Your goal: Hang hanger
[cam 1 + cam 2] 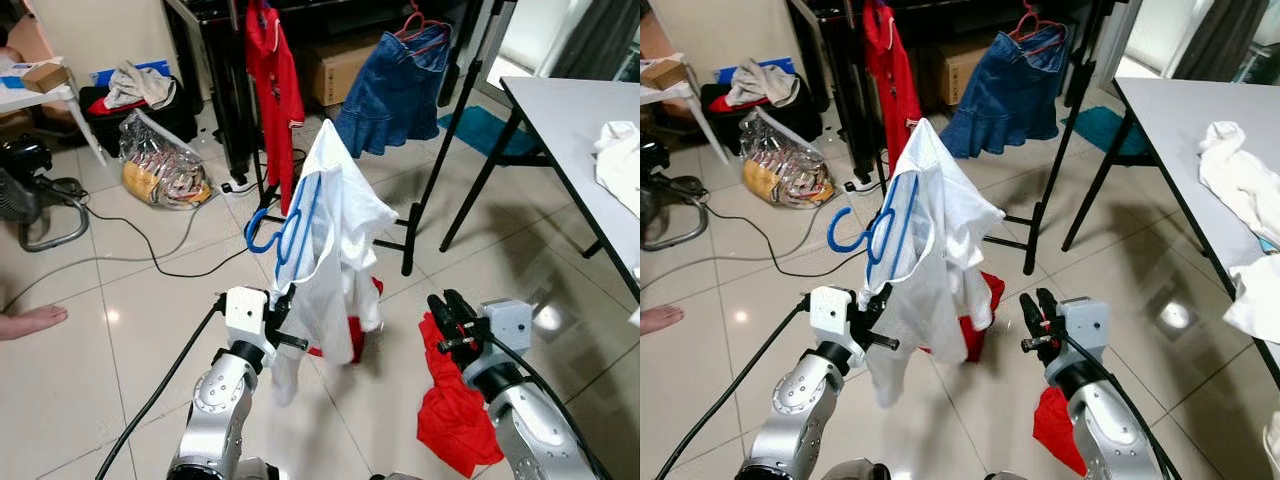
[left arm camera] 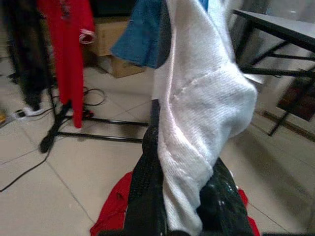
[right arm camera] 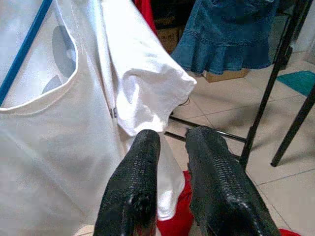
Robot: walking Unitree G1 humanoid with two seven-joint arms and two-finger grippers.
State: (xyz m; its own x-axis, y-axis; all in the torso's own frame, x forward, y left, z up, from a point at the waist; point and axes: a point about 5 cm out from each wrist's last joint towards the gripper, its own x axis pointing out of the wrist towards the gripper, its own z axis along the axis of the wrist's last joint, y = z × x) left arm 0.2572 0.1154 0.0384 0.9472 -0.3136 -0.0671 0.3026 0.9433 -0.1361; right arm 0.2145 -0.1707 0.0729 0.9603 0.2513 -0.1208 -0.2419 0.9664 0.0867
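A white shirt [image 1: 335, 215] hangs on a blue hanger [image 1: 268, 236] whose hook points to my left. My left gripper [image 1: 285, 322] holds it up from below, shut on the shirt's fabric; in the left wrist view white cloth [image 2: 197, 113] sits pinched between the black fingers [image 2: 147, 196]. My right gripper [image 1: 448, 322] stands beside the shirt at about the same height, open with nothing in it. A black clothes rack [image 1: 452, 120] stands behind, carrying a red garment [image 1: 275, 85] and a denim skirt [image 1: 395, 95] on a red hanger.
A red cloth [image 1: 452, 410] lies on the tiled floor under my right arm. A grey table [image 1: 575, 125] with white cloth [image 1: 620, 160] is at the right. At the left are a plastic bag [image 1: 160, 165], a fan [image 1: 22, 190], floor cables [image 1: 150, 260] and a person's foot [image 1: 30, 322].
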